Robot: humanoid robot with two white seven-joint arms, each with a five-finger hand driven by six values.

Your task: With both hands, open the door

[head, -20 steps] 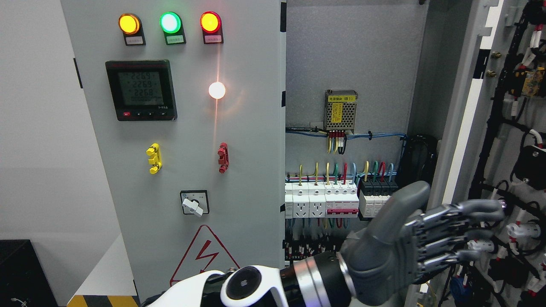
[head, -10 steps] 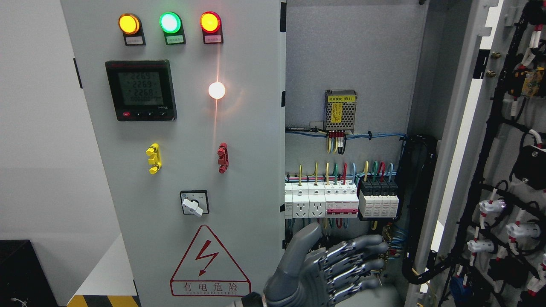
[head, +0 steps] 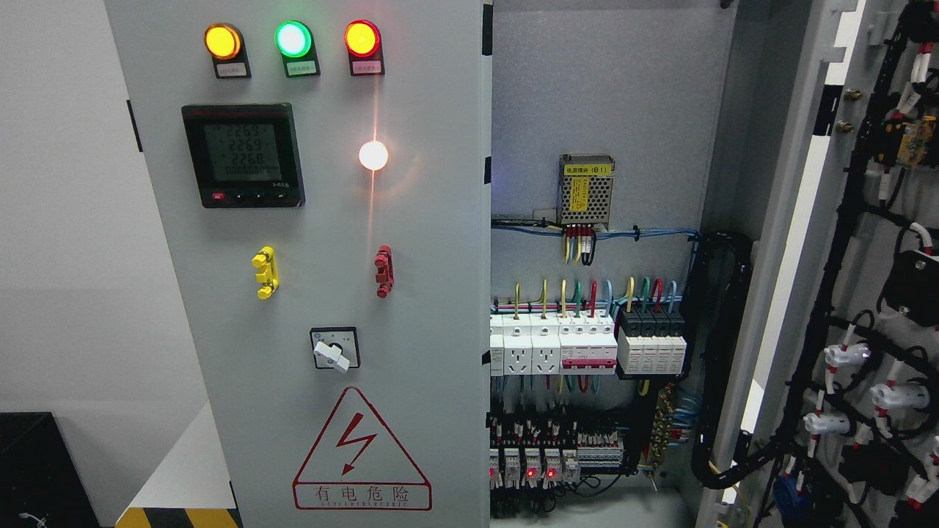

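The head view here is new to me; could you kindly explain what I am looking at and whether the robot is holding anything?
This picture comes from a camera on a humanoid robot's head, facing an electrical cabinet. On the left is the closed left door, carrying three indicator lamps, a digital meter, a rotary switch and a red lightning warning triangle. On the right, the right door is swung open, its inner side covered in black wiring. Through the opening you see a small power supply and a row of circuit breakers with coloured wires. Neither robot hand is in view, so nothing is seen being held.
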